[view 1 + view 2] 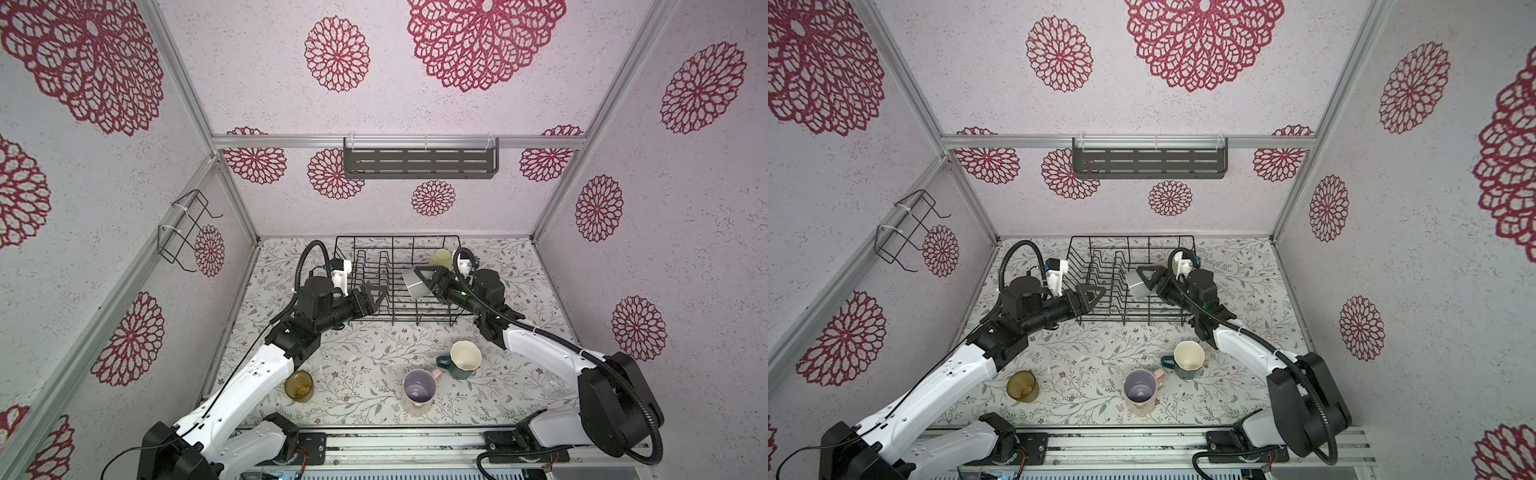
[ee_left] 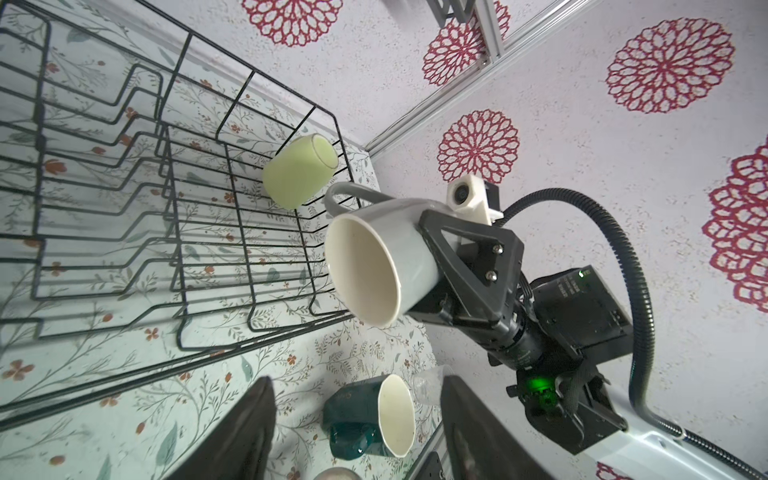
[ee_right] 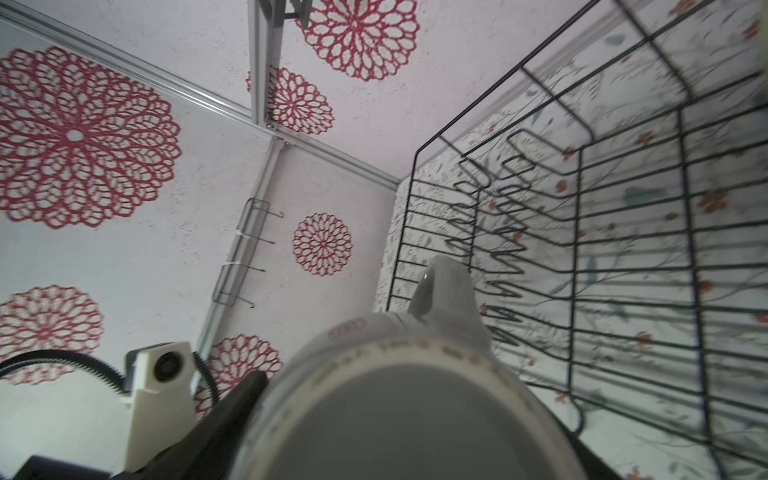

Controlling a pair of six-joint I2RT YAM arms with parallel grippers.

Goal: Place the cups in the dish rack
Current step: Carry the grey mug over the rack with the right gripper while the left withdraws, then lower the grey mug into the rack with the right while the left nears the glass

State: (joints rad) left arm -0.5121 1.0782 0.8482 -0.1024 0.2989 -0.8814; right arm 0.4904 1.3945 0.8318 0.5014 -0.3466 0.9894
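Note:
The black wire dish rack [image 1: 397,237] [image 1: 1129,237] stands at the back of the table. A lime-yellow tumbler [image 1: 441,258] [image 2: 297,172] rests tilted in its far right corner. My right gripper [image 1: 428,279] [image 3: 415,415] is shut on a grey cup [image 1: 415,283] [image 1: 1136,286] [image 2: 374,266] with a cream inside and a handle. It holds the cup tipped on its side above the rack's right half. My left gripper [image 1: 376,296] [image 2: 357,379] is open and empty at the rack's front left edge.
On the flowered table in front of the rack stand an amber glass [image 1: 298,385], a pearly pink mug [image 1: 419,388] and a dark teal mug [image 1: 463,359] [image 2: 370,419]. A clear glass [image 1: 552,384] lies by the right arm. A grey slotted shelf [image 1: 419,160] hangs on the back wall.

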